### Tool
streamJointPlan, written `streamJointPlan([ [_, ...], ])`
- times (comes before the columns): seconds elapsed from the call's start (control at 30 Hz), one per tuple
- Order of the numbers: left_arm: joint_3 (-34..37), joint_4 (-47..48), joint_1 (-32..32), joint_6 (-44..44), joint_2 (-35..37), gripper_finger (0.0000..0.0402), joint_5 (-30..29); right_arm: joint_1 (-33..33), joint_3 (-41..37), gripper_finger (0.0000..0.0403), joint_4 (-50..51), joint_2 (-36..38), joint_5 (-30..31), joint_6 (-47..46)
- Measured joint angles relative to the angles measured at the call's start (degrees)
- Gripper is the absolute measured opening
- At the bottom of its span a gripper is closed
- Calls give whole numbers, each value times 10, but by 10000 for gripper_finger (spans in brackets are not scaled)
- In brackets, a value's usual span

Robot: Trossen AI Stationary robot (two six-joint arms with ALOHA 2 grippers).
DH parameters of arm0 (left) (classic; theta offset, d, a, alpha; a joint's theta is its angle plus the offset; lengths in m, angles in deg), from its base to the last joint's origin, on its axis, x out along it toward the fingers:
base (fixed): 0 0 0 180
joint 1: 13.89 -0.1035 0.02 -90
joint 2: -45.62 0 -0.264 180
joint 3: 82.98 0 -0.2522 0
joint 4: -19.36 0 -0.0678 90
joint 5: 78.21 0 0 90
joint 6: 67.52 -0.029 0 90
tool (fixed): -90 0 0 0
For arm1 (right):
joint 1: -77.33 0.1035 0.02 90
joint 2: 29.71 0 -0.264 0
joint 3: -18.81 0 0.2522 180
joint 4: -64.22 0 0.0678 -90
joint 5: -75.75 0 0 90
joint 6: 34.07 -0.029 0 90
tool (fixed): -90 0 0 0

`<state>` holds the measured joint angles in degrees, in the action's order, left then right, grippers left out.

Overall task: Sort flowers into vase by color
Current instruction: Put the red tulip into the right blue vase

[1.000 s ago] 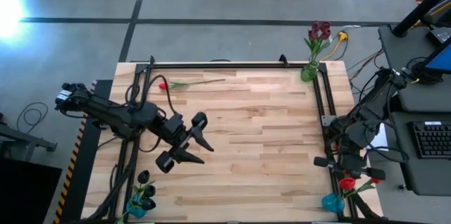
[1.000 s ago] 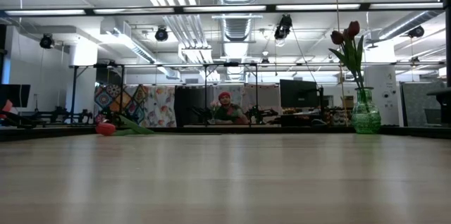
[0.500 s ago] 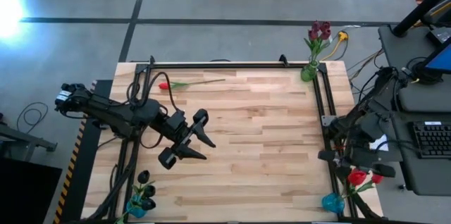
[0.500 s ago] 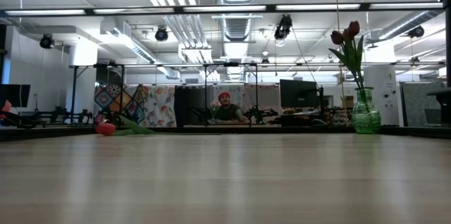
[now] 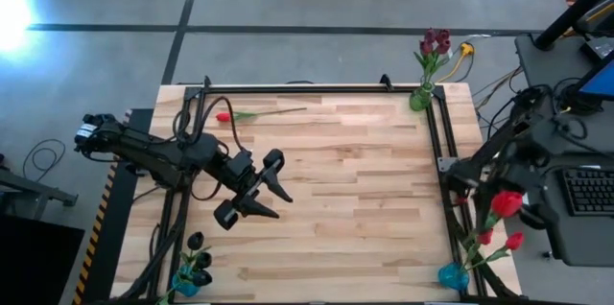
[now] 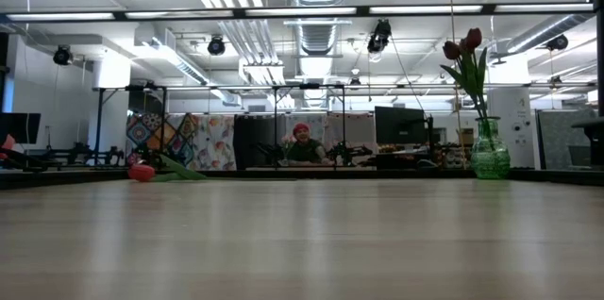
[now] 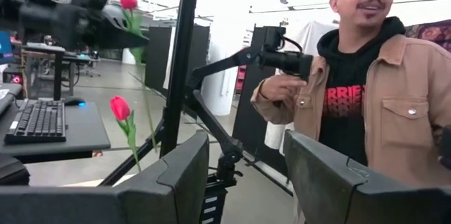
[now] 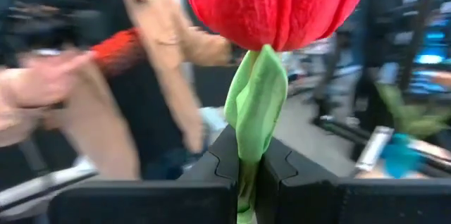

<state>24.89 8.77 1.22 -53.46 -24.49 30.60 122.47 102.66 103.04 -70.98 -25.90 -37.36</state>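
Note:
My right gripper [image 5: 493, 211] is off the table's right edge, above the blue vase [image 5: 453, 274], and is shut on a red flower [image 5: 507, 201]. That vase holds two more red flowers [image 5: 515, 241]. My left gripper [image 5: 257, 190] hovers open over the table's left half with nothing between its fingers [image 7: 180, 178]. Another red flower [image 5: 223, 116] lies flat on the table at the far left. The green vase [image 5: 420, 99] at the far right corner holds maroon flowers [image 5: 436, 41]. A blue vase [image 5: 187, 281] at the near left holds near-black flowers [image 5: 197, 241]. My right gripper pinches the red flower's green stem [image 8: 248, 159] between its two fingers, just under the head [image 8: 275, 2], with a leaf caught alongside. The fingers come at it about level and lie across the stem. The head stands above the fingers, and the stem [image 7: 144, 76] hangs down below them.
A black metal frame [image 5: 317, 87] runs along the table's far edge and right side [image 5: 443, 166]. A person in a tan jacket [image 7: 384, 90] stands off the table's near right corner. A desk with a keyboard [image 5: 587, 190] is to the right. Bare wood [image 5: 355, 190] fills the table's middle.
My right gripper has risen from just over the blue vase at the near right and has turned, carrying the red flower up with it. The flower's head now stands well above the other red flowers in that vase.

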Motion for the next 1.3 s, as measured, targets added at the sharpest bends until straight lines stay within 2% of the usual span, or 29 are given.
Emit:
streamJointPlan([
  [0.1,0,4,-4,0,0,171,4,0,20,9,22,9,60,13],
  [0.23,0,5,-13,0,0,171,18,0,32,9,37,32,110,14],
  [0.4,0,12,-19,0,0,171,33,0,35,9,121,77,206,-6],
  [0.67,0,23,-38,2,0,171,44,-1,34,9,237,177,280,-85],
  [0.77,0,23,-46,4,0,171,49,-1,19,9,277,207,282,-128],
  [0.87,0,23,-52,4,0,171,59,0,-10,9,273,232,277,-159],
  [1.03,0,23,-64,5,0,171,72,-1,-85,9,244,245,195,-187],
  [1.3,0,23,-81,11,0,171,78,0,-214,9,125,247,115,-199],
])
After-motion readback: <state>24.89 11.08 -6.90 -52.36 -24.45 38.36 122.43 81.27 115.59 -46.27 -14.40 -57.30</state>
